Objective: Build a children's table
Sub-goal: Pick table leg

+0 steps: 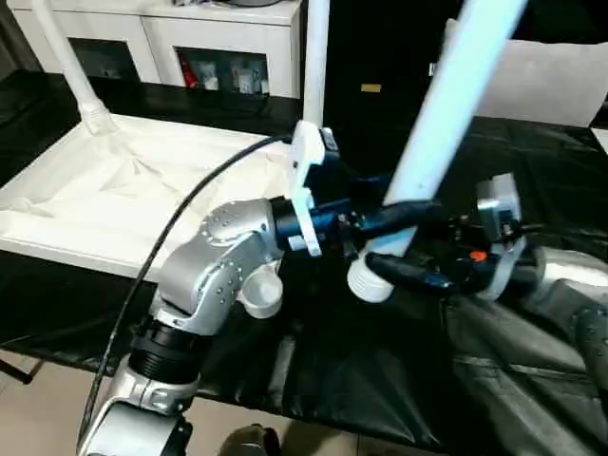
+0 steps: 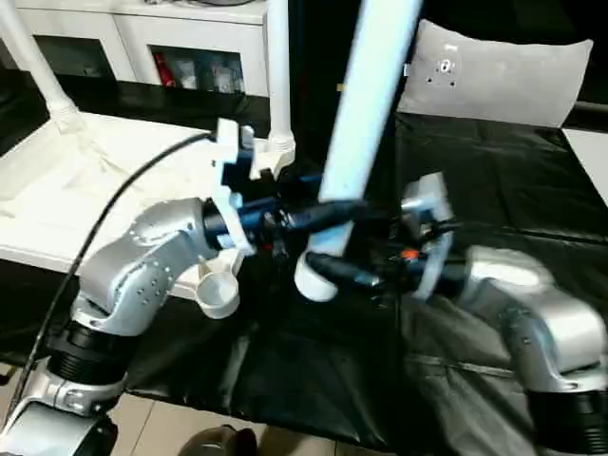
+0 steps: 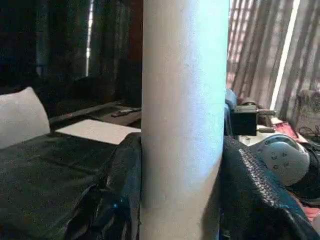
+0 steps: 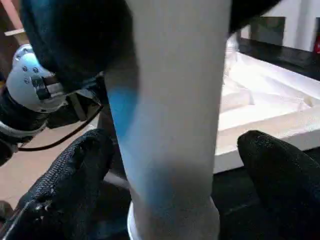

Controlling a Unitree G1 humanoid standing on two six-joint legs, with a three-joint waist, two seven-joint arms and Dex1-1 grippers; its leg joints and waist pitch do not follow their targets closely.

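A: Where's the leg?
B: Clamped in the left gripper, long axis rising toward one o'clock. The right gripper straddles it, fingers spread wide.
A: Beyond?
B: The upturned tabletop at ten o'clock, near the worktable's edge.

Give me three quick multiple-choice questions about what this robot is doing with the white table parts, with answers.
1. Where is the loose leg?
A. between the two grippers
B. on the floor
C. lying on the table top

2. How many legs already stand in the table top?
A. none
B. two
C. four

3. How are the right gripper fingers?
A. clamped on the leg
B. spread apart beside the leg
C. holding a cable

Answers:
1 A, the left gripper clasps the leg while the right reaches in below.
2 B, one at the far left corner, another behind the left gripper.
3 B, gaps show on both sides.
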